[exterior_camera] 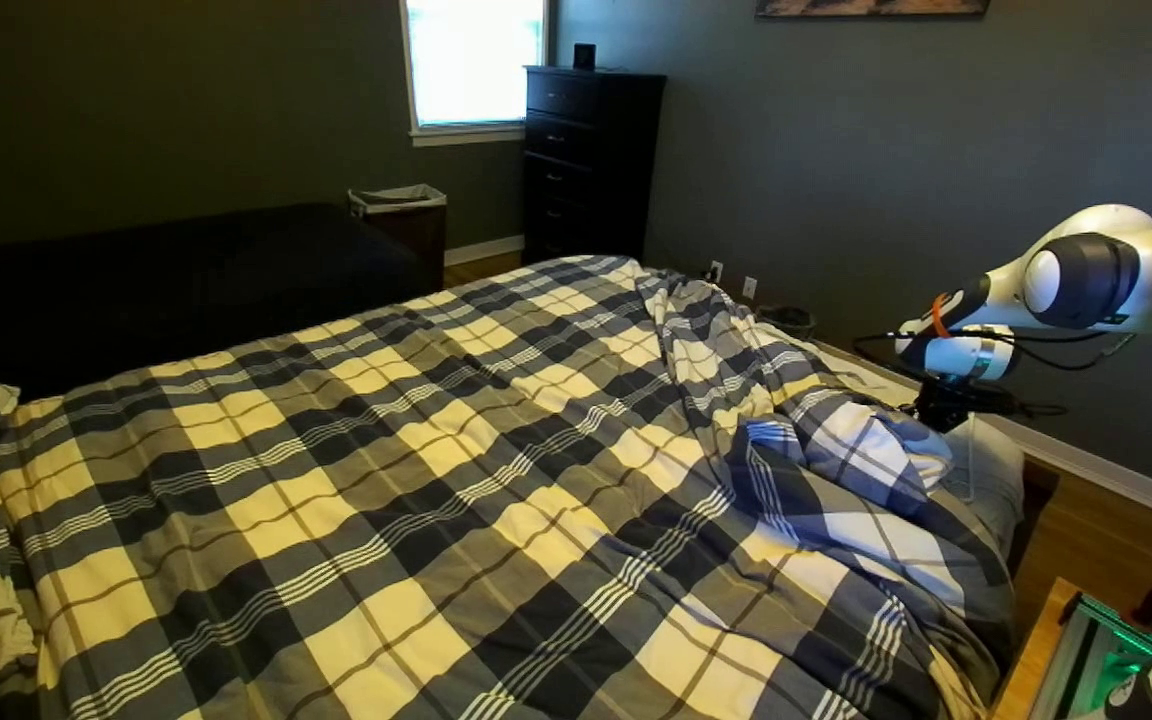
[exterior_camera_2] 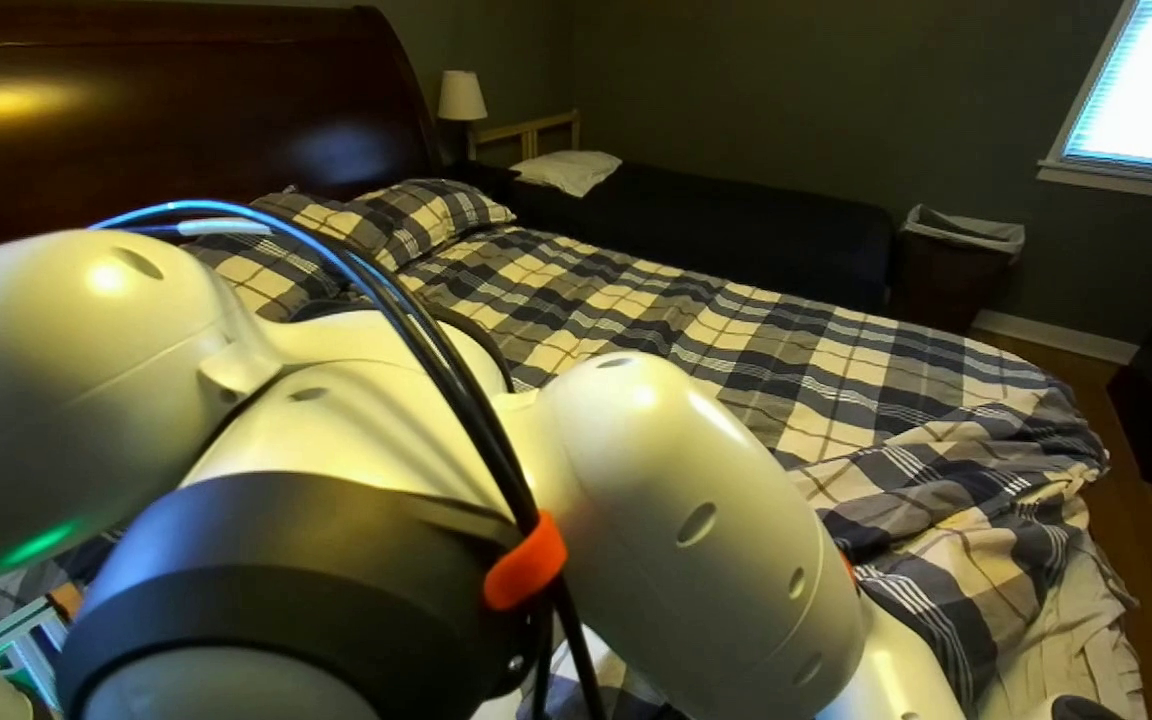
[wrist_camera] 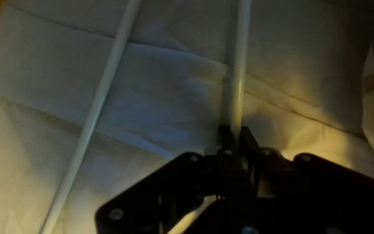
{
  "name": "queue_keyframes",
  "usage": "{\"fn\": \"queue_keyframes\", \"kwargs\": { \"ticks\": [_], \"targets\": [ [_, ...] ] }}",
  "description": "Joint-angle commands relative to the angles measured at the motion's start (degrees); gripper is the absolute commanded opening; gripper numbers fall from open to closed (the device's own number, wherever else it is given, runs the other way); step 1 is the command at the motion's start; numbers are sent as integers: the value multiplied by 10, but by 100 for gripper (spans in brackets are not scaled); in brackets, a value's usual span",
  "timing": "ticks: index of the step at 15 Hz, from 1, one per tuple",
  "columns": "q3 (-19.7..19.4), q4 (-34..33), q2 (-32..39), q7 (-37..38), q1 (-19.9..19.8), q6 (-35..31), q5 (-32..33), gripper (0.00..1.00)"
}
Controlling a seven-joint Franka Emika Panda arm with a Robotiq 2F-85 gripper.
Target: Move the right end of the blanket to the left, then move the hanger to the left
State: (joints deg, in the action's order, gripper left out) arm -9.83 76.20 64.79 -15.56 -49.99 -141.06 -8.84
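Observation:
The plaid blanket (exterior_camera: 436, 440) covers most of the bed; it also shows in an exterior view (exterior_camera_2: 716, 330). Its end near the arm is folded back and bunched, with the paler underside (exterior_camera: 856, 440) showing. My gripper (exterior_camera: 939, 405) is above the foot end of the bed, beside the bunched end. In the wrist view the gripper (wrist_camera: 233, 131) is shut on one white bar of the hanger (wrist_camera: 240, 68). The hanger's other bar (wrist_camera: 91, 122) runs at a slant to the left. The hanger (exterior_camera: 972, 460) lies on the sheet by the gripper in an exterior view. Its hook is not visible.
A pale sheet (wrist_camera: 161, 107) lies under the hanger. Pillows (exterior_camera_2: 436, 215) lie at the headboard (exterior_camera_2: 186, 110). A dark dresser (exterior_camera: 591, 165), a hamper (exterior_camera: 401, 225) and a dark second bed (exterior_camera: 186, 270) stand beyond. The arm (exterior_camera_2: 676, 530) blocks much of an exterior view.

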Motion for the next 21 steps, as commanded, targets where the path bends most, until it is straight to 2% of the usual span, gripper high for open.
{"fn": "queue_keyframes", "kwargs": {
  "ticks": [1,3,9,18,21],
  "targets": [
    [5,-14,-7,3,-16,-8,11,2],
    [-2,-5,-28,-9,-14,-20,-2,2],
    [19,47,-125,-44,-9,-85,-8,2],
    [117,173,-283,-67,12,-80,-18,2],
    [123,198,-323,-75,38,-68,-21,2]
  ]
}}
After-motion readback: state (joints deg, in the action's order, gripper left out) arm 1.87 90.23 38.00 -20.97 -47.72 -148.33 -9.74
